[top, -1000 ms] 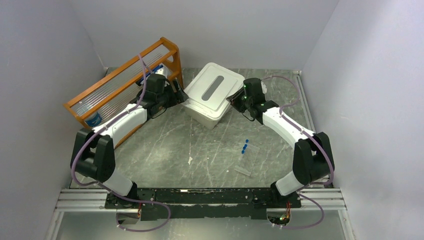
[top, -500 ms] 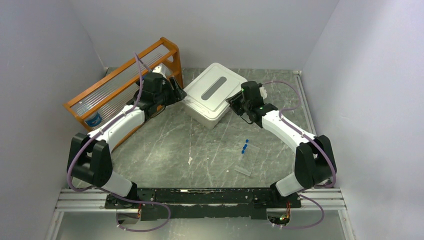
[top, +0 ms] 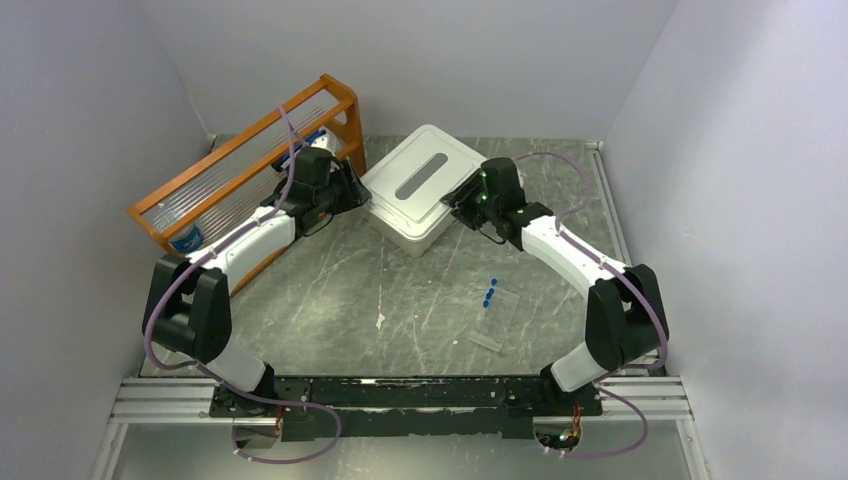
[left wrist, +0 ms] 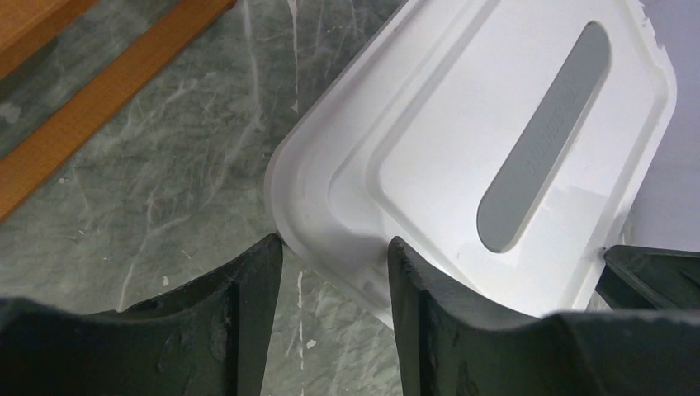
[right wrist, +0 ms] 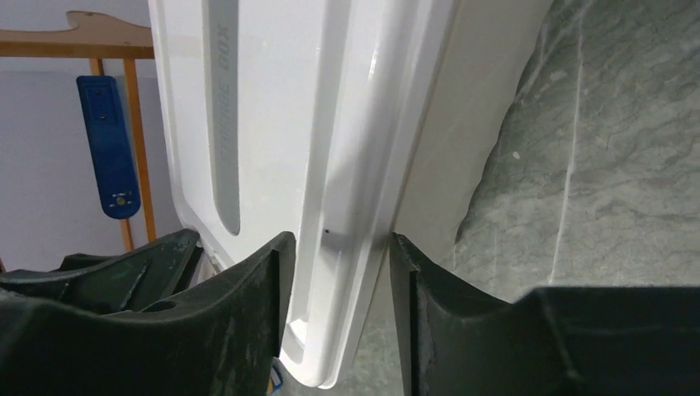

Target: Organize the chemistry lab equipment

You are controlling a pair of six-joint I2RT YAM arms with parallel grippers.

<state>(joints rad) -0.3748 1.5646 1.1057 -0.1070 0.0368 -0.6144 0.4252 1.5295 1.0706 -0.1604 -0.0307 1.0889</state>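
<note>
The beige tub [top: 418,236] has been nudged slightly leftward, and the right gripper [right wrist: 340,241] has followed it. Nearest the bases, tiny blue-capped vials [top: 489,295] are seen lying on the scratched, marbled grey-green table [top: 330,290], well apart from both arms. Farther back, the smooth white lid [top: 415,180] is straddled at its rounded rim by the half-open left gripper [left wrist: 334,245] and by the right one opposite. Whether it is pinched cannot be told. The orange wooden rack [top: 240,170] is partly hidden behind the left arm, against plain pale walls.
</note>
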